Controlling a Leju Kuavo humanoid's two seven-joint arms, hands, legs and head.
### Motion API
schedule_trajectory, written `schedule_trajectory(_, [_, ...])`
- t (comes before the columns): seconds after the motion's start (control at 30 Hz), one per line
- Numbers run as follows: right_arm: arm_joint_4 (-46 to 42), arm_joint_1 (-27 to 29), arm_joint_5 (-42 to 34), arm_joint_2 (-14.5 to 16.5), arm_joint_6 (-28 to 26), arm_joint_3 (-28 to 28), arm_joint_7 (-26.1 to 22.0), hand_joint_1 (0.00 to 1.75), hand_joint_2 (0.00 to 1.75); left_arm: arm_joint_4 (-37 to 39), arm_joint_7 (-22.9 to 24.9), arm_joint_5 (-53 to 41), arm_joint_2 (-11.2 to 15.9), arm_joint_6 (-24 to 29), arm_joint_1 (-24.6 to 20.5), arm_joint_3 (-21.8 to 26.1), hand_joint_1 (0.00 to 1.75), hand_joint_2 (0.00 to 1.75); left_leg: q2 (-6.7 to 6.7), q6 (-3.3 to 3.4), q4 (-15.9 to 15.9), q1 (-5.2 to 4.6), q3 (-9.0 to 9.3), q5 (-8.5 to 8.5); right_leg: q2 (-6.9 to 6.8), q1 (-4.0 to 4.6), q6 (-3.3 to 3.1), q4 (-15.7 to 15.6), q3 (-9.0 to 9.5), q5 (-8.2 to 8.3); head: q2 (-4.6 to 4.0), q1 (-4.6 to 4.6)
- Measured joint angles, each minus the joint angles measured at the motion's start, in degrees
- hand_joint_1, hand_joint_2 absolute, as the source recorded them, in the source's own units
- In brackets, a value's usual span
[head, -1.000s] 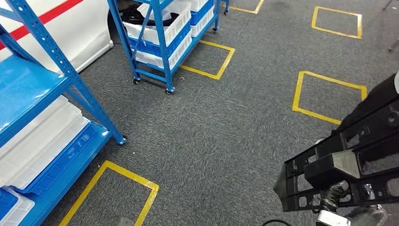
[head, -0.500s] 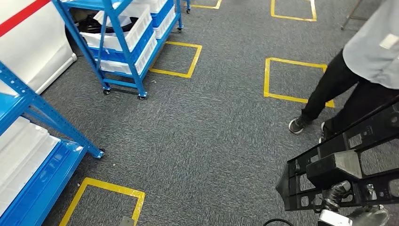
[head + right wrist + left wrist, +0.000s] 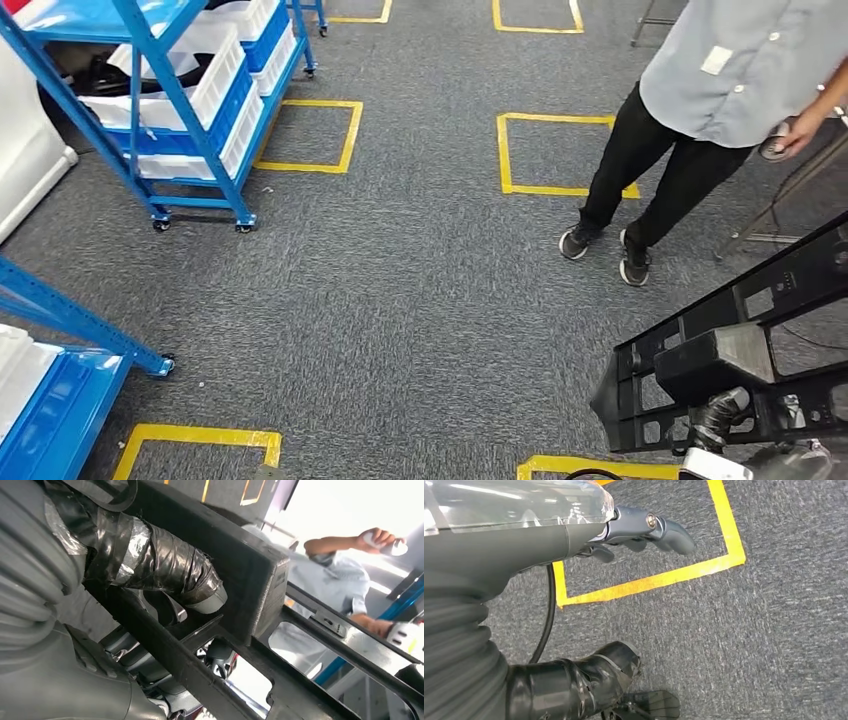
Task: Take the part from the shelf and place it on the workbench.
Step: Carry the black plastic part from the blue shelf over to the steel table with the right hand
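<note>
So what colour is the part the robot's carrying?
Black part, clearest in the head view.

A workshop or factory floor: grey carpet marked with yellow tape squares, blue wheeled metal racks stacked with white and blue plastic bins, more blue shelving alongside, and a person in a grey work shirt standing by.

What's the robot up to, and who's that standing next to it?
The robot's right hand grips a black plastic frame part and carries it over grey carpet marked with yellow tape squares. Its left hand holds nothing, fingers apart, hanging above the floor. A person in a grey shirt stands close ahead on the right. Blue shelves with white bins stand on the left.
</note>
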Motion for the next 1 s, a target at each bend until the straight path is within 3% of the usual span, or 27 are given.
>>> schedule_trajectory(0.03, [-0.03, 0.04, -0.08, 0.0, 0.1, -0.14, -0.07, 1.75, 1.75, 0.0, -0.05, 0.01, -0.03, 0.04, -0.01, 0.02, 0.0, 1.75, 0.85, 0.31, -0.44, 0.12, 0.0, 0.33, -1.61, 0.14, 0.1, 1.86, -0.95, -1.31, -0.01, 0.06])
schedule_trajectory(0.1, [-0.08, 0.0, -0.25, 0.0, 0.42, -0.33, -0.2, 1.75, 1.75, 0.0, -0.14, 0.01, -0.02, 0.13, 0.07, 0.04, 0.0, 1.75, 2.55, 0.65, -0.66, 0.02, -0.22, 0.5, -4.87, 0.21, 0.22, 8.58, -3.83, -5.26, -0.01, 0.19])
schedule_trajectory(0.17, [-0.08, 0.04, -0.37, 0.0, 0.73, -0.48, -0.26, 1.75, 1.75, 0.0, -0.16, 0.01, -0.02, 0.16, 0.18, 0.05, 0.0, 1.75, 4.38, 0.69, -0.54, -0.09, -0.45, 0.42, -5.82, 0.12, 0.54, 13.69, -5.72, -7.27, 0.0, 0.17])
schedule_trajectory(0.2, [-0.08, 0.08, -0.4, 0.0, 0.82, -0.59, -0.26, 1.75, 1.75, 0.0, -0.16, 0.01, -0.02, 0.16, 0.18, 0.05, 0.0, 1.75, 5.26, 0.64, -0.45, -0.11, -0.5, 0.35, -6.05, 0.1, 0.65, 13.36, -5.13, -6.74, 0.0, 0.17])
schedule_trajectory(0.3, [-0.09, 0.07, -0.41, 0.0, 0.85, -0.81, -0.26, 1.75, 1.75, 0.0, -0.15, 0.01, -0.02, 0.14, 0.06, 0.05, 0.0, 1.75, 7.33, 0.09, 0.12, -0.23, -0.4, -0.22, -8.5, 0.3, 0.48, 2.8, 1.44, -2.7, -0.01, 0.17])
schedule_trajectory(0.37, [-0.13, 0.07, -0.41, 0.01, 0.85, -0.85, -0.27, 1.75, 1.75, 0.0, -0.14, 0.01, -0.01, 0.15, 0.01, 0.06, 0.0, 1.75, 8.28, -0.49, 0.49, -0.49, -0.24, -0.64, -9.72, 0.67, -0.08, -1.27, 3.65, -2.11, -0.01, 0.15])
schedule_trajectory(0.43, [-0.2, 0.21, -0.41, 0.02, 0.83, -0.96, -0.29, 1.75, 1.75, 0.0, -0.14, 0.01, -0.01, 0.15, -0.11, 0.06, 0.0, 1.75, 9.16, -0.97, 0.51, -0.62, 0.03, -0.8, -8.84, 0.8, -0.63, -1.41, 3.5, -2.16, 0.0, 0.14])
schedule_trajectory(0.5, [-0.38, 0.37, -0.41, 0.07, 0.75, -1.2, -0.28, 1.75, 1.75, 0.0, -0.14, -0.01, -0.02, 0.16, -0.22, 0.06, 0.0, 1.75, 7.98, -1.56, 1.47, -0.41, -0.15, -1.8, -7.81, 0.54, -1.17, -1.65, 3.66, -1.96, 0.0, 0.14])
schedule_trajectory(0.57, [-0.54, 0.39, -0.41, 0.13, 0.71, -1.37, -0.29, 1.75, 1.75, 0.0, -0.14, -0.02, -0.02, 0.16, -0.17, 0.06, 0.0, 1.75, 5.03, -2.03, 6.45, -0.12, -2.28, -4.93, -6.77, 0.3, -1.68, -1.82, 3.86, -1.76, 0.0, 0.13])
schedule_trajectory(0.63, [-0.58, 0.37, -0.41, 0.15, 0.71, -1.45, -0.29, 1.75, 1.75, 0.0, -0.13, -0.02, -0.01, 0.16, 0.03, 0.05, 0.0, 1.75, 3.59, -2.18, 14.15, -0.06, -5.95, -8.16, -5.47, 0.38, -1.88, -1.78, 3.81, -1.73, 0.0, 0.13])
schedule_trajectory(0.67, [-0.58, 0.38, -0.41, 0.15, 0.71, -1.5, -0.29, 1.75, 1.75, 0.0, -0.11, -0.01, -0.01, 0.16, 0.12, 0.06, 0.0, 1.75, 3.45, -2.14, 16.54, -0.06, -7.24, -8.48, -4.72, 0.45, -1.9, -1.75, 3.83, -1.73, 0.0, 0.13])
schedule_trajectory(0.7, [-0.58, 0.39, -0.41, 0.15, 0.7, -1.56, -0.28, 1.75, 1.75, 0.0, -0.1, -0.01, 0.0, 0.16, 0.17, 0.05, 0.0, 1.75, 3.37, -1.99, 16.9, -0.07, -7.67, -7.65, -3.93, 0.52, -1.9, -1.71, 3.88, -1.73, 0.0, 0.13])
schedule_trajectory(0.77, [-0.58, 0.4, -0.41, 0.15, 0.68, -1.66, -0.28, 1.75, 1.75, 0.0, -0.11, -0.02, 0.0, 0.16, 0.14, 0.05, 0.0, 1.75, 2.38, -1.41, 11.17, -0.1, -5.6, -3.23, -2.33, 0.57, -1.9, -1.66, 4.07, -1.74, 0.0, 0.13])
schedule_trajectory(0.83, [-0.59, 0.38, -0.41, 0.16, 0.68, -1.69, -0.28, 1.75, 1.75, 0.0, -0.12, -0.04, 0.08, 0.16, 0.16, 0.07, 0.0, 1.75, -0.37, -0.88, 4.06, -0.1, -2.75, -0.12, -0.91, 0.55, -1.72, -1.58, 3.96, -1.69, -0.01, 0.14])
schedule_trajectory(0.9, [-0.66, 0.42, -0.42, 0.17, 0.68, -1.72, -0.28, 1.75, 1.75, 0.0, -0.13, -0.07, 0.16, 0.16, 0.07, 0.08, 0.0, 1.75, -1.72, -0.74, 1.49, -0.22, -1.72, 0.11, 0.33, 0.27, -1.19, -1.57, 3.44, -1.43, -0.01, 0.12])
schedule_trajectory(0.97, [-0.79, 0.62, -0.42, 0.17, 0.71, -1.86, -0.31, 1.75, 1.75, 0.0, -0.14, -0.13, 0.12, 0.16, -0.11, 0.08, 0.0, 1.75, -0.49, -0.39, 0.77, -0.14, -1.52, 0.38, 1.01, 0.09, -0.48, -1.63, 2.99, -1.2, 0.0, 0.11])
schedule_trajectory(1.0, [-0.87, 0.68, -0.42, 0.17, 0.72, -2.02, -0.33, 1.75, 1.75, 0.0, -0.14, -0.15, 0.09, 0.17, -0.14, 0.09, 0.0, 1.75, 0.21, -0.02, 0.34, -0.02, -1.39, 0.63, 0.0, 0.22, -0.18, -1.17, 2.72, -1.62, 0.0, 0.16])
